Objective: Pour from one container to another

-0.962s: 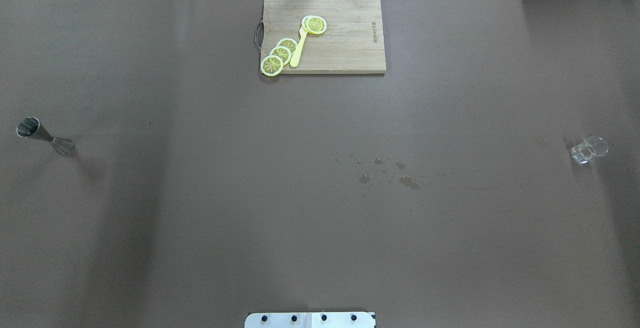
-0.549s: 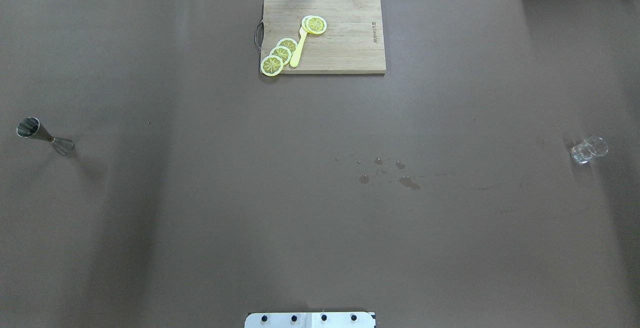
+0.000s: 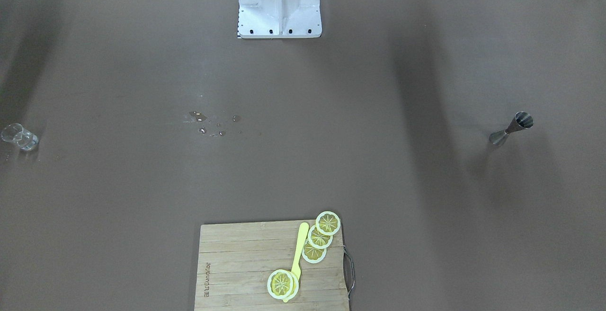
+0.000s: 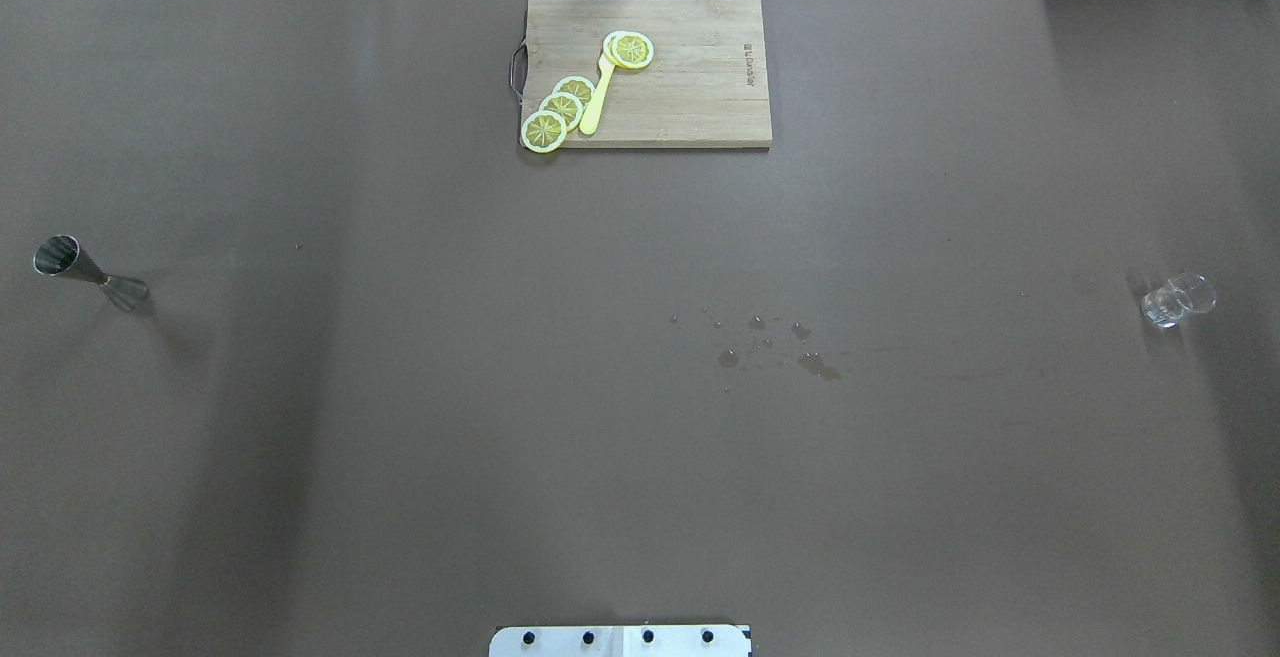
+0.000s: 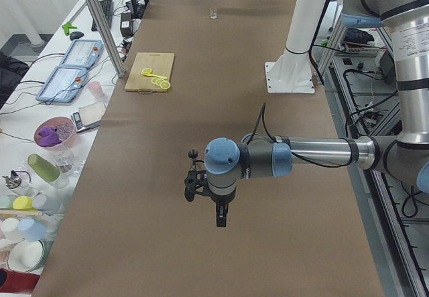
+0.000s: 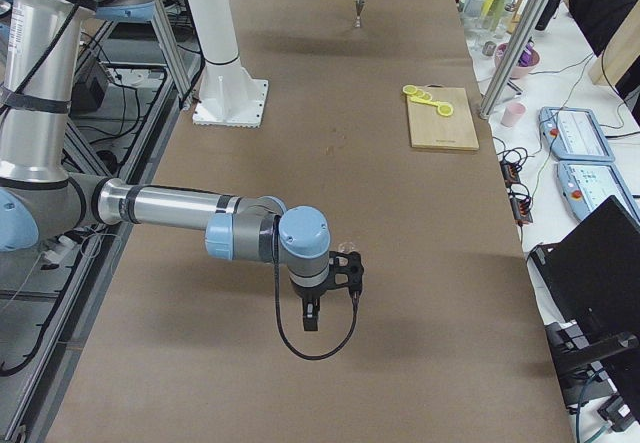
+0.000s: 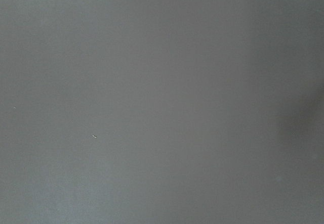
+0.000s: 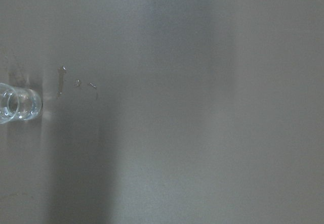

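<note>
The steel jigger [image 4: 90,275] stands upright at the table's far left edge, also seen in the front-facing view [image 3: 511,128]. The clear glass [image 4: 1178,299] stands at the far right edge; the right wrist view catches it at its left border [image 8: 17,102]. Only the side views show the arms. My left gripper [image 5: 221,218] hangs over the table just nearer the camera than the jigger [image 5: 193,153]. My right gripper [image 6: 310,318] hangs close to the glass. I cannot tell whether either is open or shut. The left wrist view shows bare table.
A wooden cutting board [image 4: 690,87] with lemon slices [image 4: 560,109] and a yellow knife lies at the far centre. Small water droplets [image 4: 775,345] spot the middle of the brown table. The robot's base plate [image 4: 620,640] sits at the near edge.
</note>
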